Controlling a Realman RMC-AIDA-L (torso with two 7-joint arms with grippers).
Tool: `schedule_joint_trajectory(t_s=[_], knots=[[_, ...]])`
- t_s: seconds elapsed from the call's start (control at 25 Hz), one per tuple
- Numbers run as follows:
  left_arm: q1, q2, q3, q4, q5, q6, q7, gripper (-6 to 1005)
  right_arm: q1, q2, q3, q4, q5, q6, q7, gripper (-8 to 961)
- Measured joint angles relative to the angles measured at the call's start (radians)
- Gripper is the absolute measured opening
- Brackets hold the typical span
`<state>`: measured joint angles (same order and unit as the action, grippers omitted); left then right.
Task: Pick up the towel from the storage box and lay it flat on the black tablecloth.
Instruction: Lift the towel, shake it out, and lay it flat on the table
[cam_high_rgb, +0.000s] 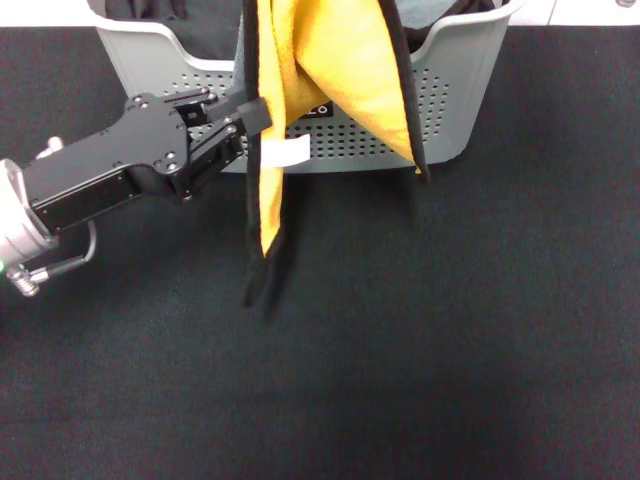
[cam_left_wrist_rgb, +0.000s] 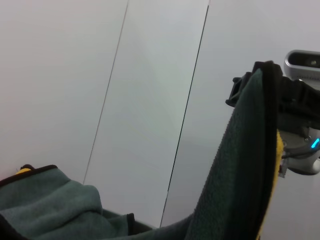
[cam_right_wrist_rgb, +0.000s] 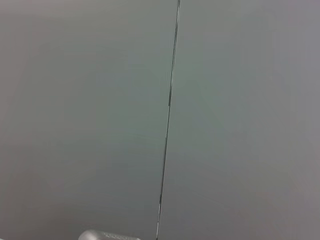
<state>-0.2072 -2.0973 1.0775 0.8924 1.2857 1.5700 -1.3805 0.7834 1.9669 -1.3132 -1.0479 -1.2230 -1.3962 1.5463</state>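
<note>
The orange-yellow towel (cam_high_rgb: 335, 70) with black trim and a white tag (cam_high_rgb: 285, 152) hangs folded in front of the storage box (cam_high_rgb: 455, 90), its lower tip dangling above the black tablecloth (cam_high_rgb: 420, 340). My left gripper (cam_high_rgb: 248, 125) reaches in from the left and is shut on the towel's left edge just above the tag. The left wrist view shows the towel's grey reverse side (cam_left_wrist_rgb: 240, 165) rising to my right gripper (cam_left_wrist_rgb: 252, 82), which is shut on its top edge. The right gripper is above the head view.
The light grey storage box stands at the back of the tablecloth with a dark cloth (cam_high_rgb: 150, 8) inside. The left arm's silver wrist (cam_high_rgb: 20, 225) lies about halfway up the left edge. The right wrist view shows only a plain grey wall (cam_right_wrist_rgb: 100, 120).
</note>
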Motion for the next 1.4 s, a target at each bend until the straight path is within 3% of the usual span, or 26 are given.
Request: schedule_joint_trajectory(t_s=[0.12,0.76,1.4], knots=[[-0.016,0.002,0.002,-0.024,-0.002,0.000,0.001,246,0.001,0.000,0.000,0.000,-0.003,0.000,0.000,18],[-0.054,0.003,0.014,-0.113,0.008,-0.005,0.022,240,0.036,0.008,0.036,0.000,-0.016,0.010,0.001,18],[-0.056,0.004,0.013,-0.158,0.007,-0.008,0.058,233,0.024,0.008,0.159,-0.013,-0.006,-0.045,0.001,17]])
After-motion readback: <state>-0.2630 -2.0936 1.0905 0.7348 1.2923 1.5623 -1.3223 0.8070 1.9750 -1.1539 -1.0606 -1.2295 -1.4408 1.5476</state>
